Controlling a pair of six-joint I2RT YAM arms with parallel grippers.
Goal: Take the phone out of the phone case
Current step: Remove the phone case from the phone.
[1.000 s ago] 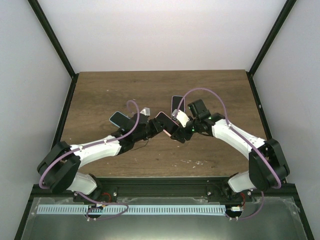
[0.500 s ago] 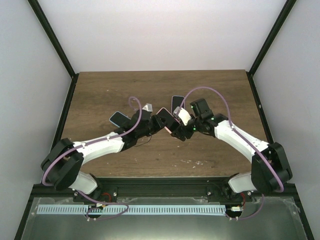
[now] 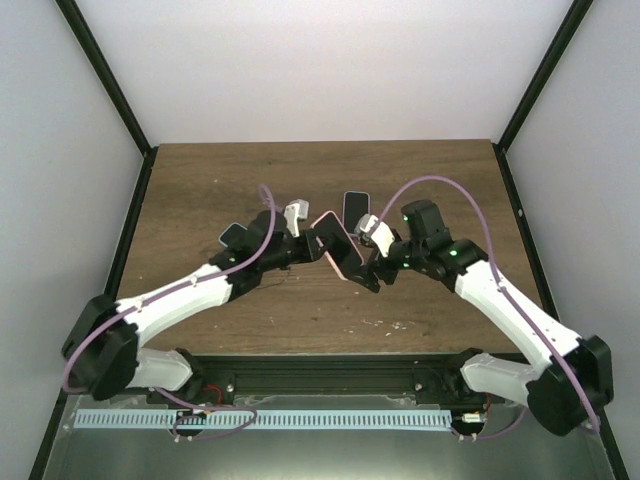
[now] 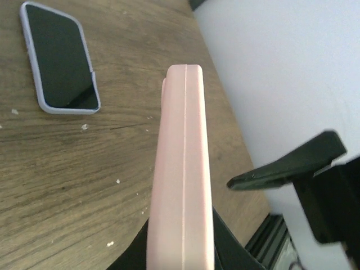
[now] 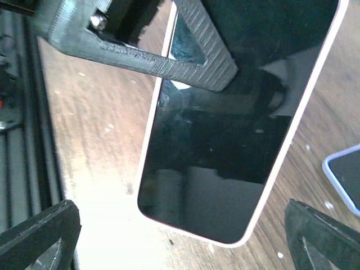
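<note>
Phone (image 5: 225,140) inside pink case (image 4: 183,169), nothing removed yet. Left gripper (image 3: 306,240) clamps pink case in air; right gripper (image 5: 181,232) spread wide, holds nothing.

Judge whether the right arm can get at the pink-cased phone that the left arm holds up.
Probably yes. The right gripper is open with the pink-cased phone directly before it; only one of the left fingers crosses its upper end, leaving the lower end free.
</note>
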